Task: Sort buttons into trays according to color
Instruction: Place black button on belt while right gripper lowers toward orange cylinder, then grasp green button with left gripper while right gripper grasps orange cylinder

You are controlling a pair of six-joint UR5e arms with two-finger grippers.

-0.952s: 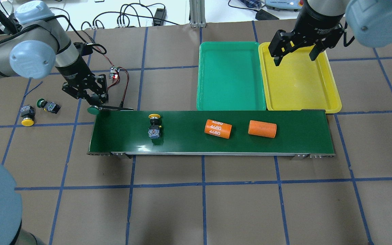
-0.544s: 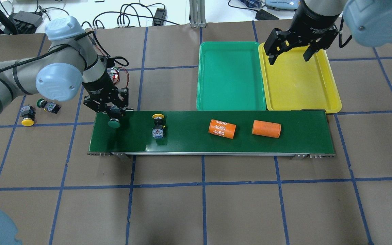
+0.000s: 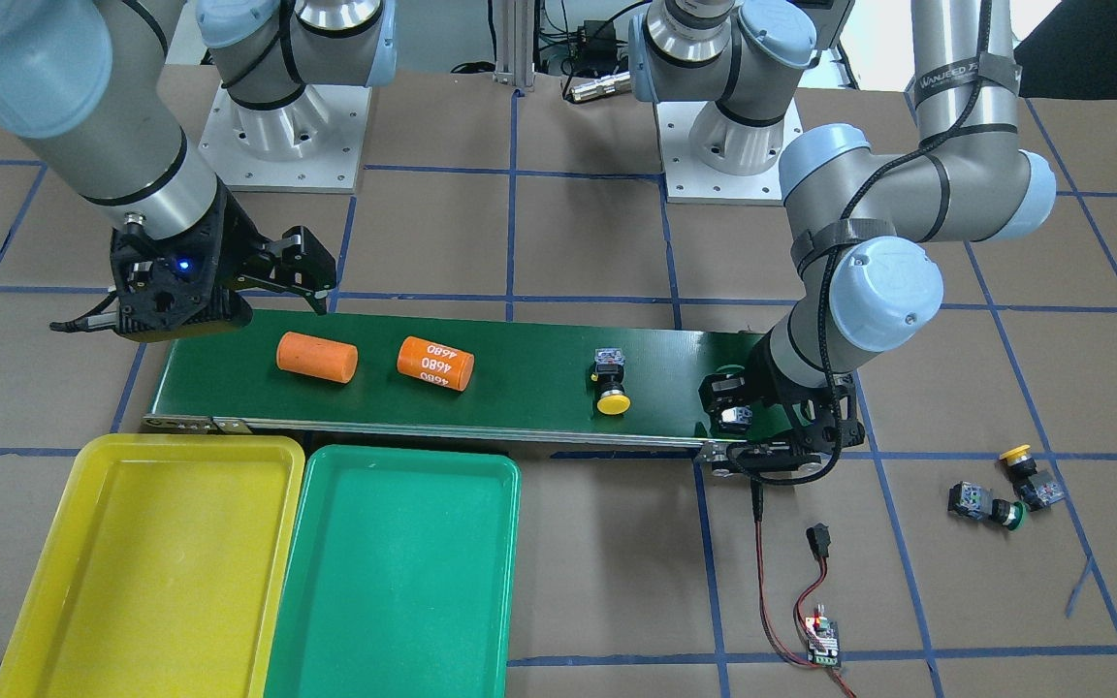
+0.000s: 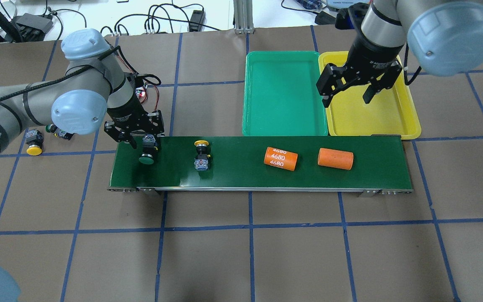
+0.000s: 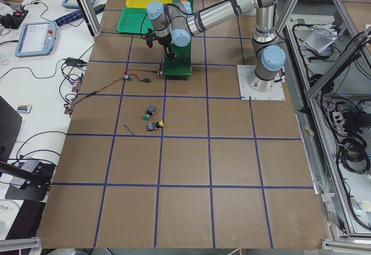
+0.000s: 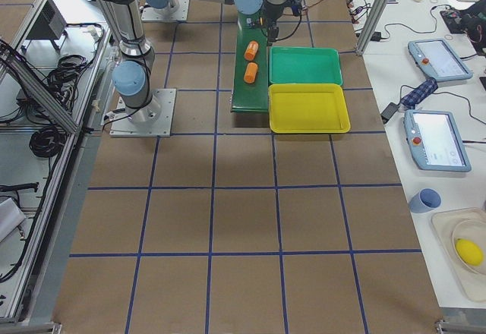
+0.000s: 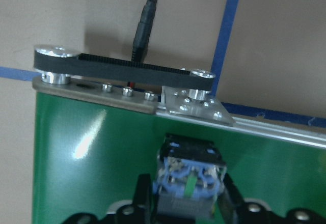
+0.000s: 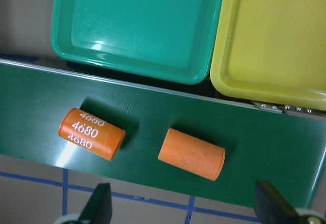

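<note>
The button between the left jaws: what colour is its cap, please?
Green; the button shows best in the overhead exterior view.

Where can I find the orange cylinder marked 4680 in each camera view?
Front-facing: the 4680 cylinder lies on the conveyor belt, left of centre.
Overhead: on belt, right of centre.
Exterior left: too small to tell.
Exterior right: on the belt, beyond the plain orange cylinder.
Left wrist: not in it.
Right wrist: lower left.
Landmark: the green tray beside the belt.

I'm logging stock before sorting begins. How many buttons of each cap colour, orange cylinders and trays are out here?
Yellow-capped buttons: 2
Green-capped buttons: 2
Orange cylinders: 2
Trays: 2
Total: 8
</note>
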